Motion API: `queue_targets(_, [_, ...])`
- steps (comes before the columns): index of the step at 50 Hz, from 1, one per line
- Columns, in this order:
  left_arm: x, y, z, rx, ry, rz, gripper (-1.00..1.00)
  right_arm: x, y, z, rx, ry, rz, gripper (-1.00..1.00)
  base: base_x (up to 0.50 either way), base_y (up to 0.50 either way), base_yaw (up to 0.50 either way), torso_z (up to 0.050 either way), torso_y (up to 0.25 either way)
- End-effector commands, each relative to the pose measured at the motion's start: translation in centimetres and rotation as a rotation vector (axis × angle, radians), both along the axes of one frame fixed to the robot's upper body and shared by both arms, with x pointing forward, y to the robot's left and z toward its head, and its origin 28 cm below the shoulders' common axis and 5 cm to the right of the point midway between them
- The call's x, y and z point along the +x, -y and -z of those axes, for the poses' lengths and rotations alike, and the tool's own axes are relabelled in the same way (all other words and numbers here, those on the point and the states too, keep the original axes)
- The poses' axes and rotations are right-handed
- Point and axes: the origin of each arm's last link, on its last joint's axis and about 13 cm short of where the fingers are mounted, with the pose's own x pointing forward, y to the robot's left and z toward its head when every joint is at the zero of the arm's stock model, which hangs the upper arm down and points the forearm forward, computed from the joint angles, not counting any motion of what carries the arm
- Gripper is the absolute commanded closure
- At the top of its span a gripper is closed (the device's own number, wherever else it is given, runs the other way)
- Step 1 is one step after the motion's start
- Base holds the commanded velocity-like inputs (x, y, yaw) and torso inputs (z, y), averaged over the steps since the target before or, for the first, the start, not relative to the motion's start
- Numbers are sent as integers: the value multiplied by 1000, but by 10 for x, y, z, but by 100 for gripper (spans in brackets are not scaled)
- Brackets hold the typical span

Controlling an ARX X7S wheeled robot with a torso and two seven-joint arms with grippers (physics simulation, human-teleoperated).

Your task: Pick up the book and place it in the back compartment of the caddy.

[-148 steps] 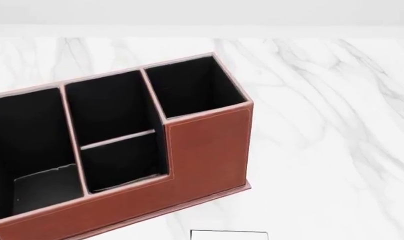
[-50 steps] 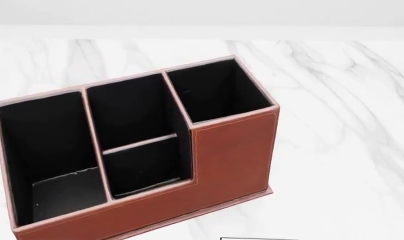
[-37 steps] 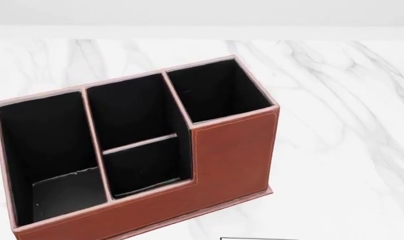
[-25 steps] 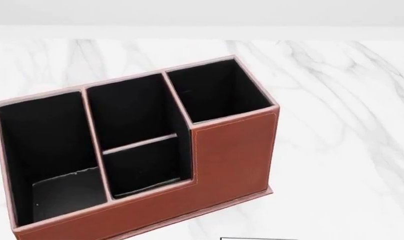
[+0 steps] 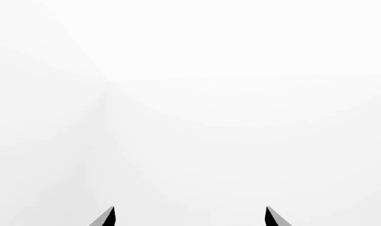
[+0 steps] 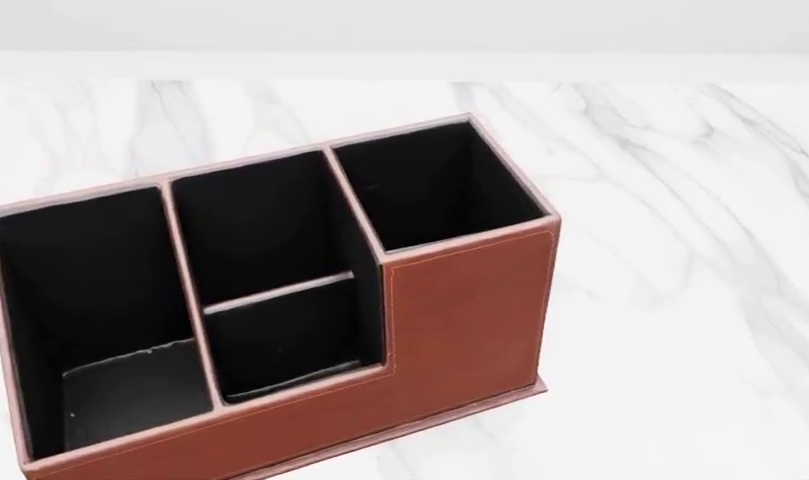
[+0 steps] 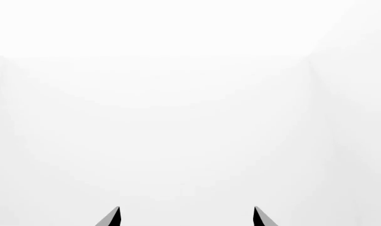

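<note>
The work surface is a white marble tabletop with grey veining running diagonally — densest at the far right. Its far edge meets a plain pale wall across the whole width. Lighting is even and diffuse — no hard shadows. Both wrist views show only featureless white surroundings.

the caddy sits on the table, angled to the table's far edge. in the head view, three cells run side by side along its length. the middle one is split by a divider, and the front compartment lies on the low-walled side nearest the camera. the left gripper and right gripper, tips apart, each face a bare surface. where the caddy lies from either cannot be told.
</note>
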Motion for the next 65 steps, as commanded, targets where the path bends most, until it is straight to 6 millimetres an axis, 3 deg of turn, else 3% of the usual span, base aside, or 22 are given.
queue_targets(1, [0,0,0,1,0,-2,-100,0,-1,1,-14,9,12,-100,0,0,0,0,0])
queue_targets(42, [2,-5,-6,26,-12,-18,-100,-2,-1,1,-4,18,-19,-100,0,40,0,0,0])
queue_targets(44, [5,-7,-11,84,-59,0,-100,-3,-1,1,-7,20,-20,-100,0,0,0,0,0])
queue_targets(45, [4,-7,-15,109,-85,104,-100,-3,-1,0,-6,22,-20,-100,0,0,0,0,0])
queue_targets(50, [7,-8,-17,124,-107,98,-100,-4,-1,0,-6,22,-19,-100,0,0,0,0,0])
queue_targets(51, [12,-12,-28,142,-142,203,-100,-4,0,0,-1,20,-25,-100,0,0,0,0,0])
queue_targets(55, [14,-14,-30,129,-152,211,-100,-4,0,0,0,20,-26,-100,0,0,0,0,0])
queue_targets(57, [25,-25,-40,123,-230,364,-100,-5,1,-1,3,27,-27,-100,0,0,0,0,0])
queue_targets(60, [25,-25,-40,123,-230,364,-100,-5,1,-1,3,27,-27,-100,0,0,0,0,0])
queue_targets(61, [35,-30,-42,164,-266,373,-100,-4,1,-1,4,21,-28,-100,0,0,0,0,0])
queue_targets(65, [43,-34,-44,164,-278,384,-100,-4,1,-1,3,22,-27,-100,0,0,0,0,0])
